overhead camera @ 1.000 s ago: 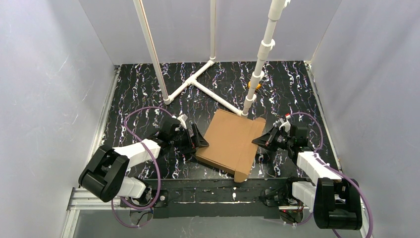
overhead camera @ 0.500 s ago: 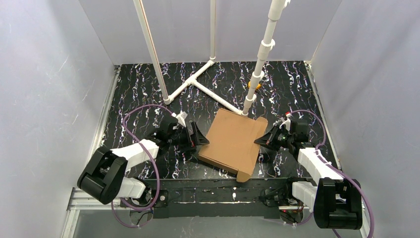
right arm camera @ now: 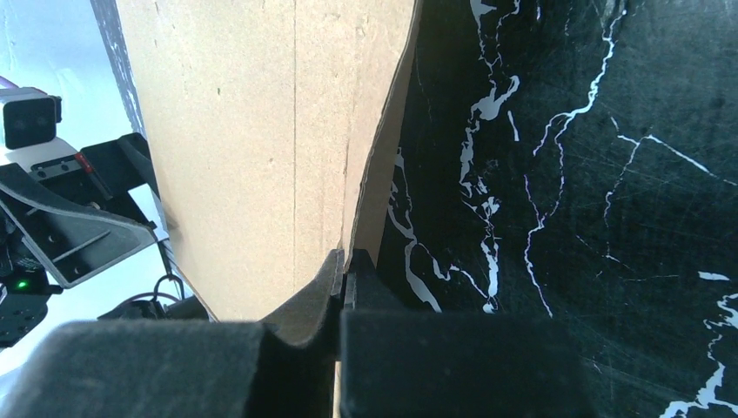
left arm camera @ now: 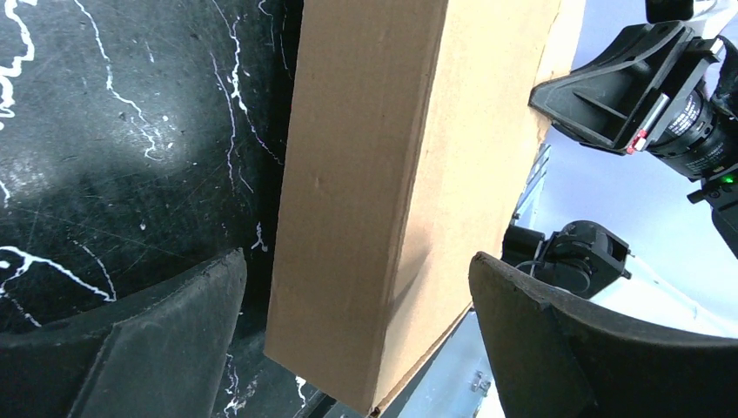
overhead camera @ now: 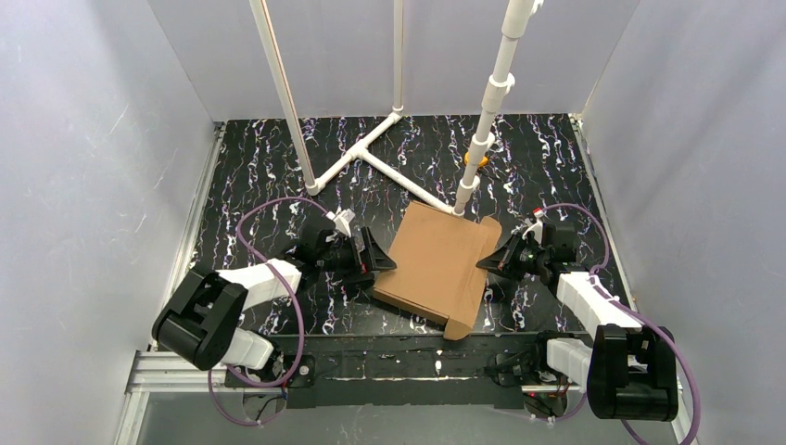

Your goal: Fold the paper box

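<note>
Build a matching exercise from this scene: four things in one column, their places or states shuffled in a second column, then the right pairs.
Things
1. left gripper
2. right gripper
3. paper box
4. white pipe frame

Places or states
A. stands at the far side of the table
B. shut, pinching a cardboard edge
C. open, one finger on either side of a cardboard wall
D. lies flat between the two grippers

Pairs: 1-C, 2-B, 3-D, 4-A

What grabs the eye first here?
A brown cardboard box lies on the black veined table. The right gripper pinches its edge; the left gripper gapes wide at the opposite side. White pipes stand behind.
</note>
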Action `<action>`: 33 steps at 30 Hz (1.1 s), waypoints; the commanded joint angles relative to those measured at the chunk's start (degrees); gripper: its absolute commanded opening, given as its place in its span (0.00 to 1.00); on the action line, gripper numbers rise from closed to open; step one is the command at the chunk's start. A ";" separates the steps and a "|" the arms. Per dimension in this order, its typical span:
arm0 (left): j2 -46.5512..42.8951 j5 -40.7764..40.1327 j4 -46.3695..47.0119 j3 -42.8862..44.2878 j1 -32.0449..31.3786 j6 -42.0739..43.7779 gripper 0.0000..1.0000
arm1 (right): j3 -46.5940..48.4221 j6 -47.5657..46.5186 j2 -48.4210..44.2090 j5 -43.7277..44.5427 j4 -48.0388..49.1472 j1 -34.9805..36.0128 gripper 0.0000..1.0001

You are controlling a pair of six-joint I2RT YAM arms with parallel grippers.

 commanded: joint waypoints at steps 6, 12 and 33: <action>2.18 4.59 5.12 -0.86 -0.45 -2.95 0.98 | -0.33 -5.57 2.39 12.32 -4.71 -0.29 0.01; 4.72 5.51 9.99 -1.31 -2.13 -7.57 0.98 | -0.59 -5.25 2.41 11.79 -4.14 -0.29 0.01; 15.45 6.48 36.43 -3.68 -5.02 -22.01 0.68 | -1.46 -3.81 0.54 9.02 -1.72 -0.29 0.01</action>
